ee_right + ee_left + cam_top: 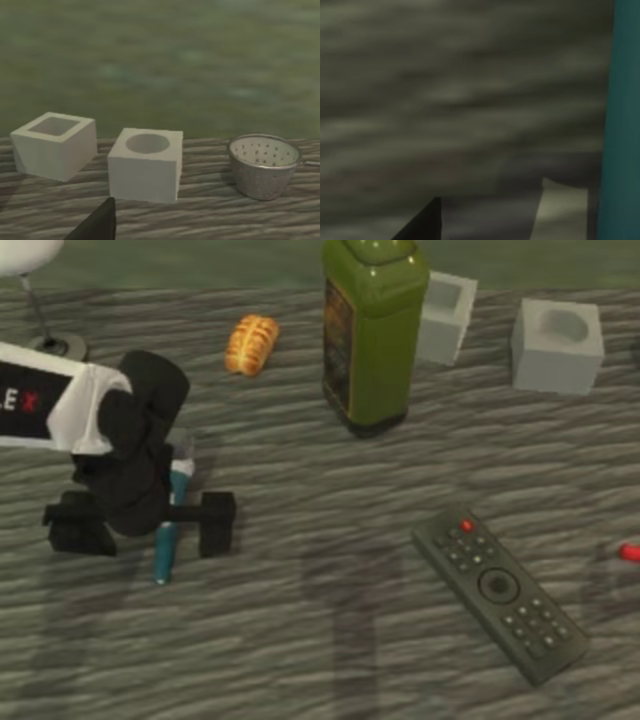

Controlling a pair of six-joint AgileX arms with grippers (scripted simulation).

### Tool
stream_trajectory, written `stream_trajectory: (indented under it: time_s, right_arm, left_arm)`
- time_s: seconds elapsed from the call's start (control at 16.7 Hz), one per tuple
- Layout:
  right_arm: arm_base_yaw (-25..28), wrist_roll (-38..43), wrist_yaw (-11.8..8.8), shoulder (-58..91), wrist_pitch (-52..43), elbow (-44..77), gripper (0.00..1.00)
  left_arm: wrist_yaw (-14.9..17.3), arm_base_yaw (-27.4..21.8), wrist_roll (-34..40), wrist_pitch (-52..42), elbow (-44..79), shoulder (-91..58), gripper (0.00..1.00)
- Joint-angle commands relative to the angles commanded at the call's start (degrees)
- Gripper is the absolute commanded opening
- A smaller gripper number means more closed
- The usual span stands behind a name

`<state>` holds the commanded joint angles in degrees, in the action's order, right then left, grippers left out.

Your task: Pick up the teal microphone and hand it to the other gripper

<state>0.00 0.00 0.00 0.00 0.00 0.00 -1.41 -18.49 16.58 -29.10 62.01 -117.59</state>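
The teal microphone [170,530] lies flat on the tabletop [330,640] at its left side, a slim teal handle with a paler strip along it, its tapered end toward the near edge and its greyish head showing just right of the arm. The left hand [140,523] hangs straight over it, spread wide: one black finger [217,523] stands to the right of the handle, the other to its left, neither touching it, so nothing is grasped. The arm above is bulky and black, joined to a white link with lettering.

The left wrist view shows only a teal band [622,120] of the handle very close, a black fingertip and blurred tabletop. The right hand is out of the top view; its wrist view shows one dark fingertip [97,225], too little to tell how it is set, and faces two pale blocks, one with a square hollow [54,145], one with a round hollow [146,164], plus a perforated metal strainer [264,166] that the top view lacks.

Only the top view shows the green bottle [372,335], the bread roll [251,344] and the black remote [500,595].
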Motion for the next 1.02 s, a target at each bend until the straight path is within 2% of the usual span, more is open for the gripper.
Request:
stream_trajectory:
  time_s: [0.54, 1.02]
  right_arm:
    - [0.0, 0.0, 0.0, 0.0, 0.0, 0.0, 1.00]
    - [0.0, 0.0, 0.0, 0.0, 0.0, 0.0, 1.00]
  left_arm:
    - [0.0, 0.0, 0.0, 0.0, 0.0, 0.0, 0.02]
    - [0.0, 0.0, 0.0, 0.0, 0.0, 0.0, 0.00]
